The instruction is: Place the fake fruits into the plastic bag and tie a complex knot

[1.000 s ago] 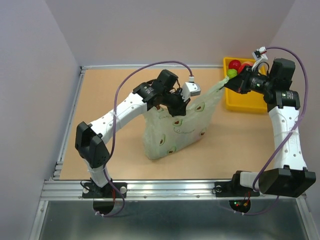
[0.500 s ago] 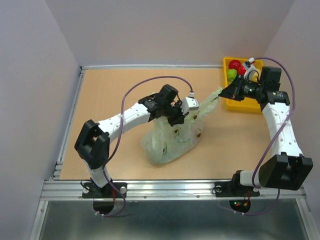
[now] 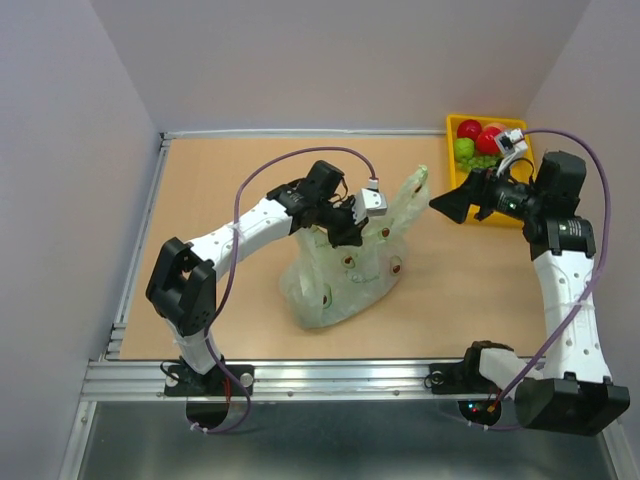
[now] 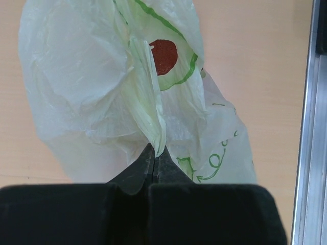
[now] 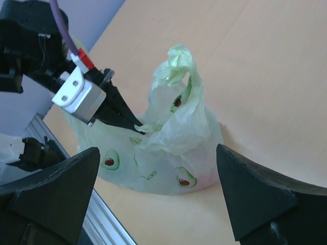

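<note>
The plastic bag [image 3: 340,272] is pale green with avocado prints and sits slumped mid-table. My left gripper [image 3: 352,228] is shut on a bunched fold near the bag's top [image 4: 155,151], also seen in the right wrist view [image 5: 132,122]. The bag's other handle [image 3: 412,186] stands up free [image 5: 181,64]. My right gripper [image 3: 447,205] hangs open to the right of the bag, holding nothing, with the bag [image 5: 173,148] some way beyond its wide-apart fingers [image 5: 158,149]. Red fake fruits [image 3: 470,129] and a green one [image 3: 464,148] lie in the tray.
The yellow tray [image 3: 452,130] sits at the table's far right corner, partly behind my right arm. A metal rail [image 3: 300,375] runs along the near edge and another [image 3: 140,250] along the left. Grey walls close in the back and sides.
My right gripper has opened, let go of the bag's handle and drawn back to the right. The bag, stretched between both grippers before, has slumped; the left gripper has lowered with it.
</note>
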`<state>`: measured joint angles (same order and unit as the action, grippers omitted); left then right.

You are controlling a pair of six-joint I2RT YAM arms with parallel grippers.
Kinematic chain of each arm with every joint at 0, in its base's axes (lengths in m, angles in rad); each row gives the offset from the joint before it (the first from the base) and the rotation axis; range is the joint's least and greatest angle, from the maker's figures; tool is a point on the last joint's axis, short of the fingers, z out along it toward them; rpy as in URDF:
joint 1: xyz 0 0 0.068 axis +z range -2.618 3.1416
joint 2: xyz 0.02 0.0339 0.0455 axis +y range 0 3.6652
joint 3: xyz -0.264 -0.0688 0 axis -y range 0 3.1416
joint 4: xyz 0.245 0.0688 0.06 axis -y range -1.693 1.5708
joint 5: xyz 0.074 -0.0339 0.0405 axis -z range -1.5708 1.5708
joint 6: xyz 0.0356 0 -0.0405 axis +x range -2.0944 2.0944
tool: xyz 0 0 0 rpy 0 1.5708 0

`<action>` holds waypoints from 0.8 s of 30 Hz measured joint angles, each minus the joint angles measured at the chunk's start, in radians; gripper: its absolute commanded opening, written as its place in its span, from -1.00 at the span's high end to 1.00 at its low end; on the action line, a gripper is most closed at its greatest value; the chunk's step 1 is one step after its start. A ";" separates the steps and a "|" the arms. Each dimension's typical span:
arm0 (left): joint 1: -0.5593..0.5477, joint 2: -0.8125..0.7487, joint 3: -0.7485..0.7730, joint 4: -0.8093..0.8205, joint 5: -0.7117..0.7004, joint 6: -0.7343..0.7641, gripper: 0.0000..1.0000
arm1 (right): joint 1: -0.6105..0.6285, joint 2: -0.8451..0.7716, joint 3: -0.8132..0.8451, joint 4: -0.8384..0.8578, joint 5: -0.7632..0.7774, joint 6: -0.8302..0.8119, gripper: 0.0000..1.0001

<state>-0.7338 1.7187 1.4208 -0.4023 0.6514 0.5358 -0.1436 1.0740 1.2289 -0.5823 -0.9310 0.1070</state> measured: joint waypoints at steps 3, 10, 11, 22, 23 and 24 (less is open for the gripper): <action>0.006 0.000 0.000 -0.011 0.032 0.012 1.00 | 0.000 -0.044 -0.063 0.016 -0.012 -0.050 -1.00; 0.007 0.000 0.000 -0.013 0.056 0.014 1.00 | 0.000 -0.016 -0.313 0.214 -0.007 0.089 -1.00; 0.007 0.000 0.000 -0.014 0.056 0.014 1.00 | 0.001 -0.019 -0.339 0.246 -0.001 0.124 -1.00; 0.007 0.000 0.010 -0.013 0.056 0.012 1.00 | 0.200 -0.116 -0.510 0.602 0.176 0.475 -1.00; 0.007 0.000 0.014 -0.013 0.056 0.011 1.00 | 0.220 -0.109 -0.514 0.625 0.194 0.496 -1.00; 0.007 0.000 0.019 -0.013 0.056 0.010 1.00 | 0.237 -0.097 -0.523 0.653 0.219 0.526 -1.00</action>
<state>-0.7265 1.7191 1.4395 -0.4152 0.7078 0.5457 0.0937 0.9768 0.7059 0.0704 -0.7120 0.6334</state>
